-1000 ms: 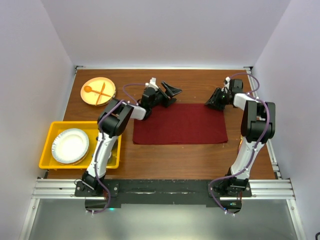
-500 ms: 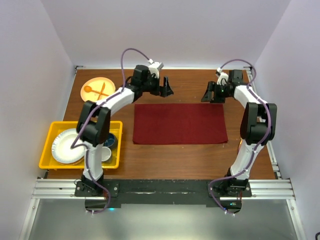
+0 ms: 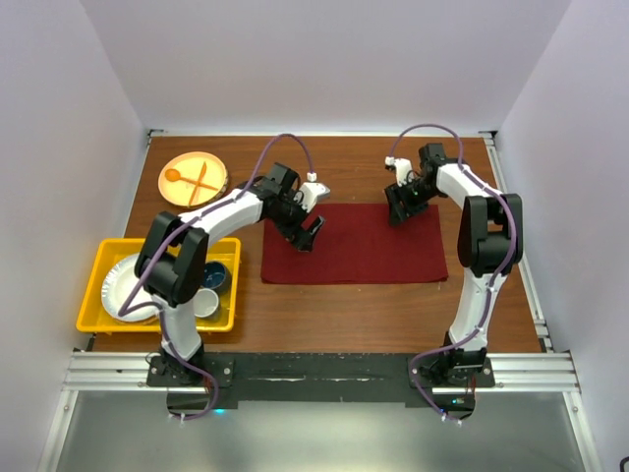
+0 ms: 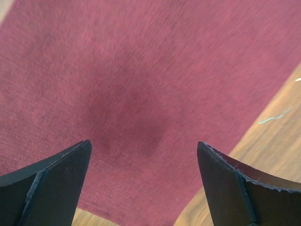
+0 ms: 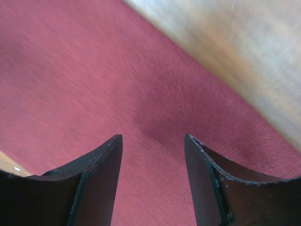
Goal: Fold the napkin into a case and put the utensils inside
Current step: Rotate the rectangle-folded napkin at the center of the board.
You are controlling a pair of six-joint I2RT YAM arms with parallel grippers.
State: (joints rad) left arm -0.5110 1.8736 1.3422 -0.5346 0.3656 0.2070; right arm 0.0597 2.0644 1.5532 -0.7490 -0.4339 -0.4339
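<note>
The left arm point(image 3: 226, 208) and right arm point(image 3: 457, 182) have swung in from the table's point(image 3: 364, 167) far edge over the napkin point(image 3: 354, 251), which lies flat mid-table. Left jaws gape wide and right jaws stand narrower. Both are empty, poised low over the cloth, in from its far corners.

You've got the napkin point(image 3: 364, 251) lying flat on the table point(image 3: 344, 315), about mid-way across. It's plain dark red cloth, a wide rectangle with its long sides running left to right. It's smooth, with no visible wrinkles. Up close point(image 4: 141, 84) point(image 5: 70, 84) you see a fine weave, and its edge sits straight on bare wood.
</note>
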